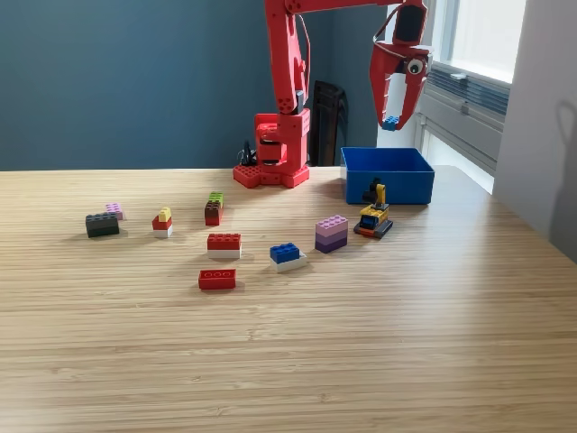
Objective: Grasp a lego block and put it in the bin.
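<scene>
Exterior view: one red arm (287, 90) stands on its base at the far edge of a wooden table (361, 361), in front of a dark blue wall.
Gripper: the gripper (391, 121) hangs high in the air, pointing down, above the bin and a little toward its right side in this view.
Gripper state: the jaws are pressed on a small blue block (389, 123), held at the tips.
Bin: the bright blue bin (388, 176) sits on the table just right of the arm base in this view; what lies inside I cannot tell.
Near the bin: a yellow and black block piece (374, 216) lies just in front of the bin, touching or almost touching its front wall.
Middle of the table: a purple block (331, 233), a blue block on white (286, 256), a red block on white (224, 244), and a flat red block (217, 279) nearest to the camera.
Left side of this view: a green and brown block (214, 208), a small yellow, red and white stack (163, 222), a dark grey block (102, 225) and a pink block (114, 209) just behind it.
</scene>
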Controlling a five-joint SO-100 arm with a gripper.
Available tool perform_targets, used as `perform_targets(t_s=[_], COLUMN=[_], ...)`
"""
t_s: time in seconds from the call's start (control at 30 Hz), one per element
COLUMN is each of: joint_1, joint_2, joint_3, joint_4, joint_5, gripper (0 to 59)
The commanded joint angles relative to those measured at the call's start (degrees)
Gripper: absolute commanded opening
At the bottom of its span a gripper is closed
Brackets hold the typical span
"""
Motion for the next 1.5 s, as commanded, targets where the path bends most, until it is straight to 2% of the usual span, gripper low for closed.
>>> perform_targets(t_s=[0.03, 0.1, 0.2, 0.37, 0.43, 0.53, 0.8, 1.13, 1.27, 1.5], joint_1=[0.0, 0.0, -0.2, 0.1, 0.9, 4.0, 23.6, 48.2, 51.6, 51.4], joint_2=[4.2, 4.2, 4.2, 4.2, 4.2, 4.2, 4.2, 4.3, 4.3, 4.3], joint_3=[-4.0, -3.7, -3.4, -2.8, -3.1, -4.2, -9.1, -8.0, -7.5, -4.4], joint_4=[1.3, 1.3, 1.3, 1.3, 1.3, 1.3, 1.3, 1.2, 0.8, -1.8], joint_5=[-1.8, -2.1, -2.6, -3.4, -3.4, -2.8, 0.3, -7.0, -9.0, -8.2], gripper=[6.9, 12.6, 16.9, 20.4, 18.0, 9.8, 0.1, 0.1, 0.1, 0.1])
